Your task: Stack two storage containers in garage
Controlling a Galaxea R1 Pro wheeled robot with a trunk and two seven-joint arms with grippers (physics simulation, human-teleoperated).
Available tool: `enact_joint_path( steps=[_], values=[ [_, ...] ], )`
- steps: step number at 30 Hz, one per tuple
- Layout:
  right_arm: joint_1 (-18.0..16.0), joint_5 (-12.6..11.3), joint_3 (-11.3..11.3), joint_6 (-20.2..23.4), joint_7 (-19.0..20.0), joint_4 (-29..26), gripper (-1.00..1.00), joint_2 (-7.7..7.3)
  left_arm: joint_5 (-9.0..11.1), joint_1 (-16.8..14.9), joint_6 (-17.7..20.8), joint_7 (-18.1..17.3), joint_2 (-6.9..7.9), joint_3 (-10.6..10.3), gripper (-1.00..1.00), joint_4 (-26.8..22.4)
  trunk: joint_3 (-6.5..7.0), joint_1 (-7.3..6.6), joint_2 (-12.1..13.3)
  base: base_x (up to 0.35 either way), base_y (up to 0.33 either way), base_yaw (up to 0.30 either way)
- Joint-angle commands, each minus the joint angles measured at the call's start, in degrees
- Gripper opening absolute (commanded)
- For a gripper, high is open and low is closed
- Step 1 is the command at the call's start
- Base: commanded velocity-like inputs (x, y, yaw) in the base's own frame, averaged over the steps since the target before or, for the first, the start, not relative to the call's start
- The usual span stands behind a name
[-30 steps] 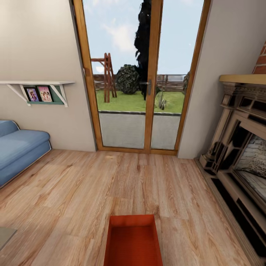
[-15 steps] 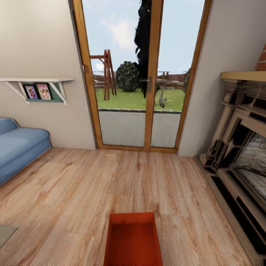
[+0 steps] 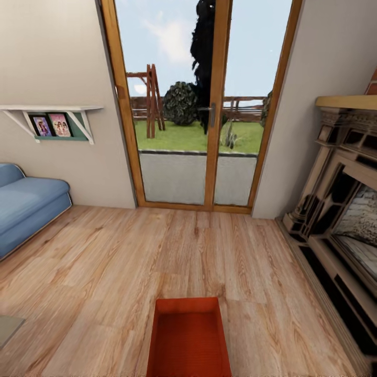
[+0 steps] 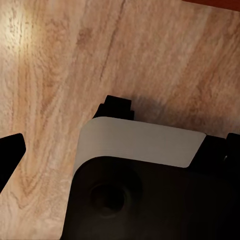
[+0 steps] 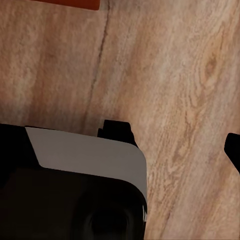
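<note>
Orange-red storage container [image 3: 188,337] runs lengthwise toward the glass door [image 3: 201,104]; gripper states cannot be told.

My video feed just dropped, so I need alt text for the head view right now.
An open, empty orange-red storage container sits low at centre on the light wood-plank flooring of the living room. Ahead is a wood-framed glass door onto a garden, with a blue sofa at left and a dark fireplace at right.

One storage container [image 3: 188,337], two photos [image 3: 51,126]
</note>
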Motion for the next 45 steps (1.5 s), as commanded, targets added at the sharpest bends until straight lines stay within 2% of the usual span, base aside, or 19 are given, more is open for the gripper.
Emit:
enact_joint_path(
  steps=[1,45],
  values=[
    [-0.06,-0.51,0.48,-0.31,-0.04,0.18,1.0,0.05,0.34,-0.03,0.17,0.16,-0.02,-0.02,1.0,-0.01,-0.14,-0.01,-0.03,0.0,0.0,0.0],
    [-0.06,-0.51,0.48,-0.4,-0.04,0.18,1.0,0.04,0.34,-0.03,0.17,0.16,-0.16,0.0,1.0,-0.01,-4.15,-0.01,-0.03,0.0,-0.006,0.0]
  ],
)
